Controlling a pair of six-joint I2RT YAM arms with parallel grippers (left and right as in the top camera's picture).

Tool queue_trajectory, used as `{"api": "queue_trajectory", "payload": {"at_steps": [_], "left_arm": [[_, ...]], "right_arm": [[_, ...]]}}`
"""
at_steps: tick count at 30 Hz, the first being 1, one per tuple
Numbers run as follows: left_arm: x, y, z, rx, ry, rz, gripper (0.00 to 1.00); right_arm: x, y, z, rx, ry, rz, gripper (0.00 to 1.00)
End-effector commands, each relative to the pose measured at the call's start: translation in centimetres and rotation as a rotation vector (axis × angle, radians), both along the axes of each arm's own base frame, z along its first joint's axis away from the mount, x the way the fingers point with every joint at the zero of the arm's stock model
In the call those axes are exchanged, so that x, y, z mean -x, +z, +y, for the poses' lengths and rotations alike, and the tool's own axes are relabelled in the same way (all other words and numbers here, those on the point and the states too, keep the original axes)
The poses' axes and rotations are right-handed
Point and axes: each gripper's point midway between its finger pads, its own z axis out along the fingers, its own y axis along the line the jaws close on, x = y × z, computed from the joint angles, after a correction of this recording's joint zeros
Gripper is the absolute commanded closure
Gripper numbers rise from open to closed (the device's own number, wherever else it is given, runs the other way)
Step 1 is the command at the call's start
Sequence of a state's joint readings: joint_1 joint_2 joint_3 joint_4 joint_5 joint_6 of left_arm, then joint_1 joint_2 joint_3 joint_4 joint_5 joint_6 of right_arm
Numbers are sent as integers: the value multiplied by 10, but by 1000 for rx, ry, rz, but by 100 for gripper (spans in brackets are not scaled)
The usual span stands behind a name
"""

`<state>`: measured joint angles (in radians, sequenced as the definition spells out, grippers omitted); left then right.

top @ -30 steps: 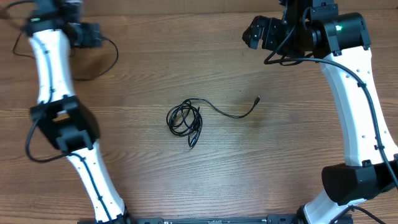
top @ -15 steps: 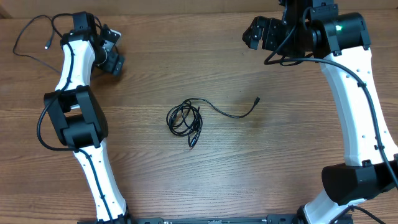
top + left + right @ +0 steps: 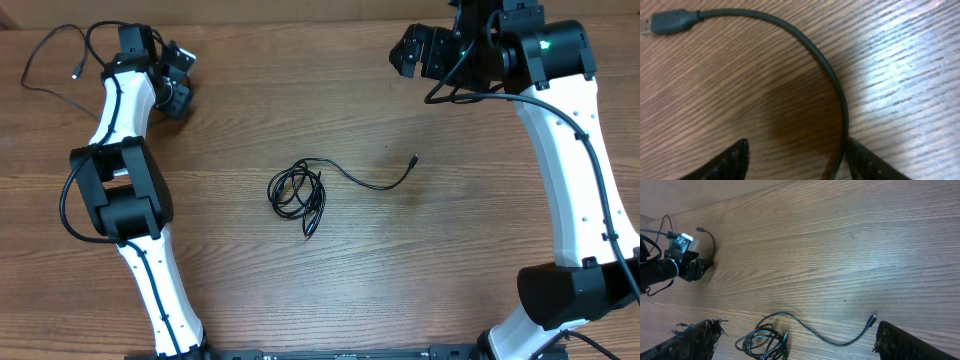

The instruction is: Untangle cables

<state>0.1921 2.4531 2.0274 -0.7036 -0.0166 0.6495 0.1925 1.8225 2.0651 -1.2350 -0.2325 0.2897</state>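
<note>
Rt wrist view: coil [image 3: 762,340] btm cut by edge; strand count unclear. Up-left of coil, loose cable [image 3: 816,51] runs off btm edge, plug [image 3: 672,21] tip clipped.

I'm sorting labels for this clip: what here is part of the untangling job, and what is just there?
Job:
- coil mid-table
- its strand trailing right to a plug
- separate cable between the fingers of the left claw

Just there:
- table
- thicker wiring on the arms
</note>
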Motion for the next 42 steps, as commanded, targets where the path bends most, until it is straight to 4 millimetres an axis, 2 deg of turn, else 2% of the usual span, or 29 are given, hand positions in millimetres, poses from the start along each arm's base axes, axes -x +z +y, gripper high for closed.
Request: {"api": "queue_trajectory", "payload": {"at_steps": [1,4,8,13,15,19,22,25,29,35,37,40,42], "left_arm": [[22,-37,18,-31,25,88,50],[29,-47,27,-12,44,108,49],[38,-63,28,48,48,141,49],[50,-88,37,111,106,177,64],[53,-92,41,128,117,183,66],[52,-91,53,130,137,161,96],[42,-79,65,124,162,122,96],[23,-55,80,129,227,43,96],[-11,-3,100,121,280,-104,96],[-65,91,98,261,318,-388,96],[-78,117,101,303,360,-476,96],[-93,153,112,395,491,-619,96],[-98,161,114,480,576,-668,96]], "right_arm": [[3,6,2,-6,14,-15,0],[3,5,2,-6,14,-12,0],[3,5,2,-6,13,-10,0],[5,3,2,-6,11,1,0],[6,3,2,-5,11,5,0],[7,2,2,-4,11,9,0],[7,2,2,-4,11,9,0],[8,2,2,-3,11,15,0],[10,0,1,0,11,28,0],[11,0,1,0,10,29,0],[11,0,1,-1,9,30,0],[10,0,1,-6,1,32,0],[10,0,1,-6,1,32,0]]}}
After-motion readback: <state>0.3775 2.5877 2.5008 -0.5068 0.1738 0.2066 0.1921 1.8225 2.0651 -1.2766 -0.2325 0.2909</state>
